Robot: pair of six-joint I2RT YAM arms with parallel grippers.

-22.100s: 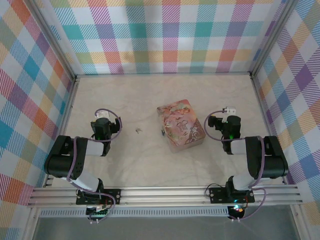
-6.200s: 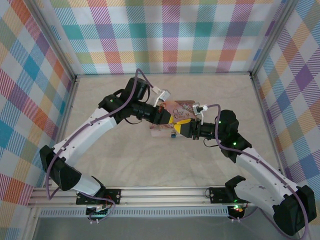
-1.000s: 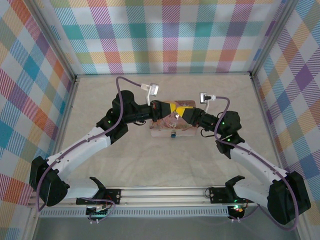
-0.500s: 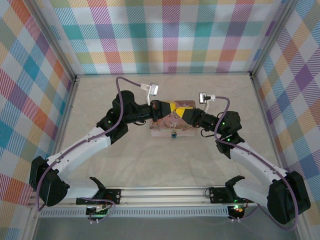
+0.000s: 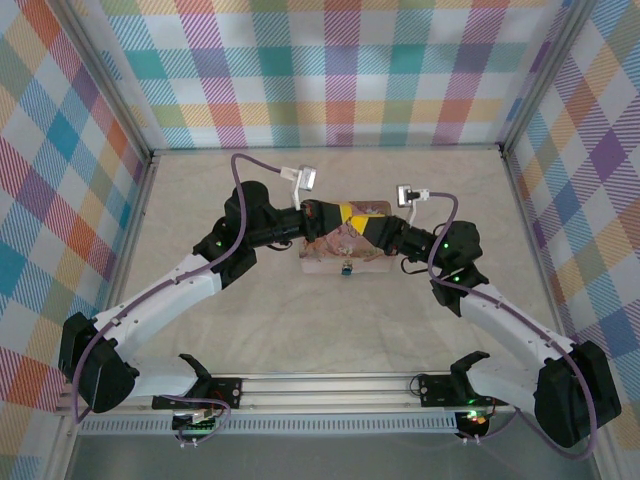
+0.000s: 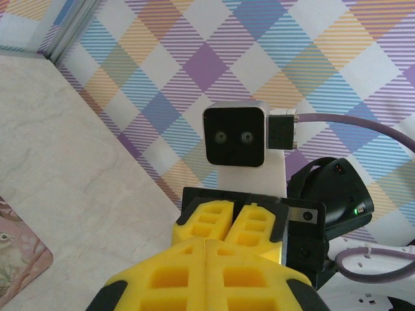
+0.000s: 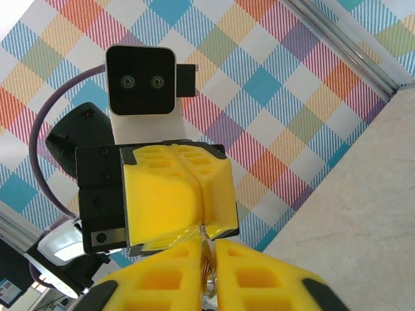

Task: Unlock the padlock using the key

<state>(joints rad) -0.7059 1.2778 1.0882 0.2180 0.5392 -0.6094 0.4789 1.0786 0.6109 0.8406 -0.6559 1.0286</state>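
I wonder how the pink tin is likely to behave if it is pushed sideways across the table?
The pink tin lies flat on its broad base on the table, so it would probably slide rather than tip or roll. It looks like a rigid box, so it is likely stiff. The padlock at its near edge may drag along.

Robot lab test cell: aluminium extrusion frame (image 5: 103, 75), plaid backdrop panels (image 5: 340, 70) on 3 sides, marble-look tabletop (image 5: 330, 330), left arm (image 5: 170, 295) and right arm (image 5: 505, 325) bolted to the front rail (image 5: 330, 385).
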